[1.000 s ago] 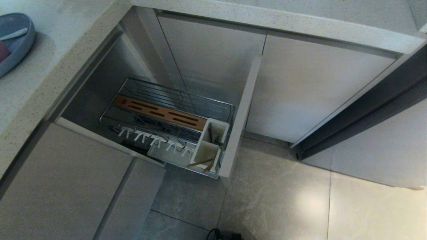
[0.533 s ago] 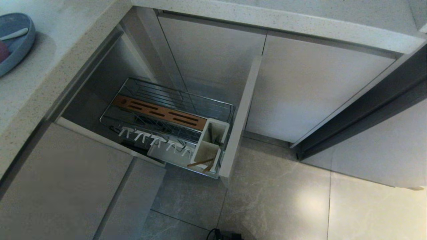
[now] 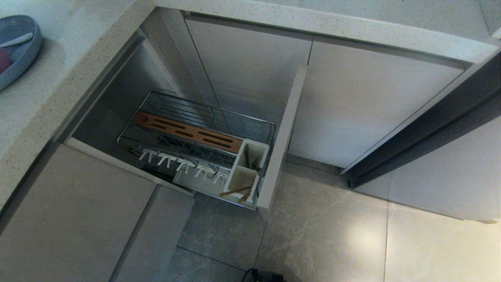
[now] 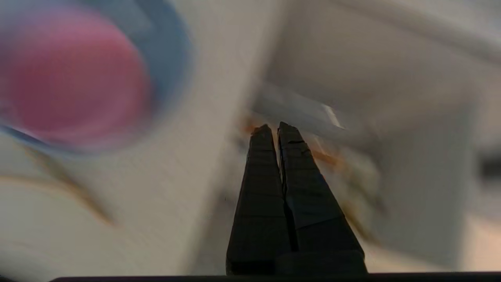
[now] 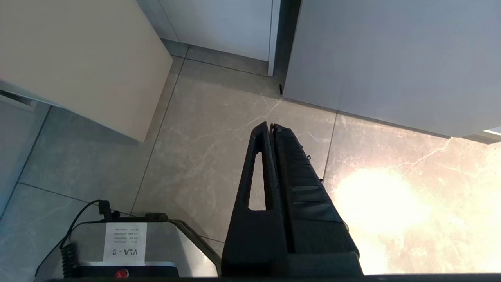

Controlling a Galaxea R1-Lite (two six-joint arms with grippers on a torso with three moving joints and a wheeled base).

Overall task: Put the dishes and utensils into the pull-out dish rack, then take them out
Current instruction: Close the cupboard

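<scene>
The pull-out dish rack [image 3: 203, 117] stands drawn out below the counter, with its wooden strip [image 3: 188, 131], white pegs [image 3: 184, 164] and white caddy [image 3: 246, 168]. Chopsticks [image 3: 236, 192] lean in the caddy's near compartment. The light-blue plate [image 3: 21, 58] sits on the counter at the far left, with a sliver of the pink bowl [image 3: 4, 60] in it. In the left wrist view my left gripper [image 4: 274, 129] is shut and empty, with the pink bowl [image 4: 74, 78] on the blue plate [image 4: 172, 58] off to one side. My right gripper [image 5: 270, 125] hangs shut over the floor.
The rack's beige front panel [image 3: 283, 133] juts out over the tiled floor [image 3: 332, 235]. Closed cabinet doors [image 3: 364, 105] stand behind it, and a lower cabinet front [image 3: 78, 211] lies at the near left. My base [image 5: 125, 250] shows near the right gripper.
Nothing in the head view has shifted. No arm has come into it.
</scene>
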